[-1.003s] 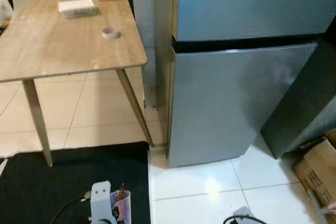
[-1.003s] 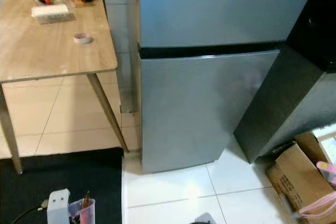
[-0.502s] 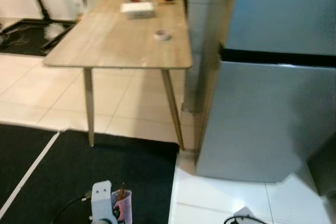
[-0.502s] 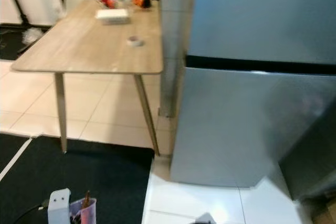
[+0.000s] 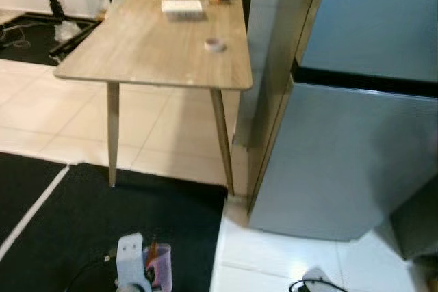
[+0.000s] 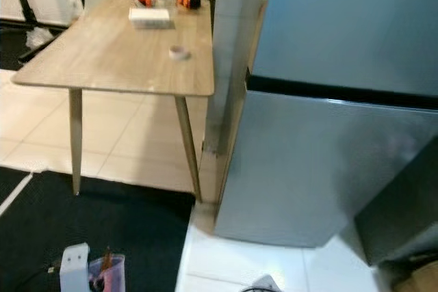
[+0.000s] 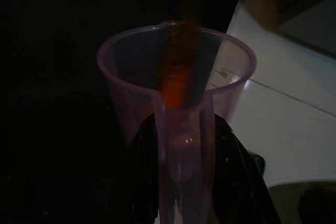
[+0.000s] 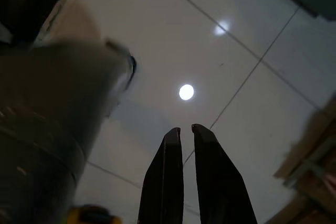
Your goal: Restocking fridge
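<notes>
1. Left tool [image 7: 181,145] clamped on a purple cup [image 7: 176,103], low and near, over the black mat [image 5: 82,223].
2. Right tool [image 8: 186,129] empty, fingers together, over white floor.
3. Fridge [image 6: 321,148] on the right, doors closed.
4. Could tip the cup and drop the orange stick [image 7: 178,72] while walking.
5. Could bump the bench [image 5: 144,46] leg beside the fridge.

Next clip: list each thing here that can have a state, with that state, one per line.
Fridge: both doors shut.
Left hand: shut on a clear purple cup.
Cup: upright in the left hand, an orange stick inside.
Right hand: shut, holding nothing, pointing at the white floor.
Table: standing left of the fridge, small items on top.
Roll of tape: lying flat on the table.
</notes>
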`<state>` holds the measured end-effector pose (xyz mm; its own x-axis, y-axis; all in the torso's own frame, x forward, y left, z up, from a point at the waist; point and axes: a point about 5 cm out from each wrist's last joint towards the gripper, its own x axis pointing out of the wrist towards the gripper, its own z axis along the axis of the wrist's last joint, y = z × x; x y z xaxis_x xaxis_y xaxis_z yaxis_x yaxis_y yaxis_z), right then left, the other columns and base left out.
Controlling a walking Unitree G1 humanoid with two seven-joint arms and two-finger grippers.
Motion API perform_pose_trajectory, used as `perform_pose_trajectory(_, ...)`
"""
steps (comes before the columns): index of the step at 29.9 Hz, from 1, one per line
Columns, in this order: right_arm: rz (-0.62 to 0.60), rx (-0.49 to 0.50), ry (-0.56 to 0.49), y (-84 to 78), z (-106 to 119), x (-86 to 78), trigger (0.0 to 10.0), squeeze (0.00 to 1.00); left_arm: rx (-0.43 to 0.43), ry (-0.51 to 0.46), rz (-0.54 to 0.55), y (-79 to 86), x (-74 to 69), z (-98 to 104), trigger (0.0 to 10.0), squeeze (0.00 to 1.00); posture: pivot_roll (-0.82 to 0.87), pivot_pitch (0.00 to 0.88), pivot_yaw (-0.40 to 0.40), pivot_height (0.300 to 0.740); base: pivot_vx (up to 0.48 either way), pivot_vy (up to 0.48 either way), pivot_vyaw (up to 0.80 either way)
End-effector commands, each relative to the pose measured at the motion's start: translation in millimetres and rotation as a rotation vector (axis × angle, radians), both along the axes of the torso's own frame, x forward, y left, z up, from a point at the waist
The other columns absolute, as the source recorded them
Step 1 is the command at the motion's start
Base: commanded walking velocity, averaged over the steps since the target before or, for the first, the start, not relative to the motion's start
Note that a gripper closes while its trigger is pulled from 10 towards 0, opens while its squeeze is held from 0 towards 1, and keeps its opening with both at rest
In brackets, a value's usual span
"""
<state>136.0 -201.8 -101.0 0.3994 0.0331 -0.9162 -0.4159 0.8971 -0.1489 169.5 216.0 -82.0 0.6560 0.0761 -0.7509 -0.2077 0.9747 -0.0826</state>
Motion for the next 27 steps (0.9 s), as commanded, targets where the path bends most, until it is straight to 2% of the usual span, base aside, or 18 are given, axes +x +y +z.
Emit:
perform_pose_trajectory(1,-0.007,-0.013,0.008,-3.9,0,-2.6,10.0,0.00,0.001,0.003,0.014,0.0,-1.3,-1,10.0,0.00,0.04,0.000,-0.058,0.740,0.000,0.000,0.00)
perform_pose_trajectory(11,-0.030,-0.009,-0.018,-3.4,0,-1.6,10.0,0.00,0.007,0.005,0.017,1.2,-1.1,0,10.0,0.00,0.04,0.000,-0.054,0.740,0.000,0.000,0.00)
perform_pose_trajectory(20,-0.154,-0.013,-0.147,-5.9,4,3.6,10.0,0.00,0.009,0.006,0.013,0.9,-0.8,0,10.0,0.00,0.04,0.000,-0.053,0.740,0.000,0.000,0.00)
perform_pose_trajectory(21,-0.161,0.008,-0.246,-13.3,20,36.9,10.0,0.00,0.008,0.005,0.013,1.0,-0.7,0,10.0,0.00,0.04,0.000,-0.053,0.740,0.000,0.000,0.00)
perform_pose_trajectory(22,-0.161,0.008,-0.246,-13.3,20,36.9,10.0,0.00,0.008,0.005,0.013,1.0,-0.7,0,10.0,0.00,0.04,0.000,-0.053,0.740,0.000,0.000,0.00)
perform_pose_trajectory(24,-0.167,0.046,-0.392,-22.6,48,83.4,10.0,0.00,0.006,0.004,0.013,1.2,-0.6,0,10.0,0.00,0.04,0.000,-0.053,0.740,0.000,0.000,0.00)
perform_pose_trajectory(25,-0.184,0.102,-0.474,-25.2,65,105.9,10.0,0.00,0.004,0.002,0.012,1.3,-0.3,0,10.0,0.00,0.04,0.000,-0.053,0.740,0.000,0.000,0.00)
perform_pose_trajectory(27,-0.179,0.190,-0.536,-23.8,79,122.4,10.0,0.00,0.002,0.001,0.011,1.6,-0.1,0,10.0,0.00,0.04,0.000,-0.053,0.740,0.000,0.000,0.00)
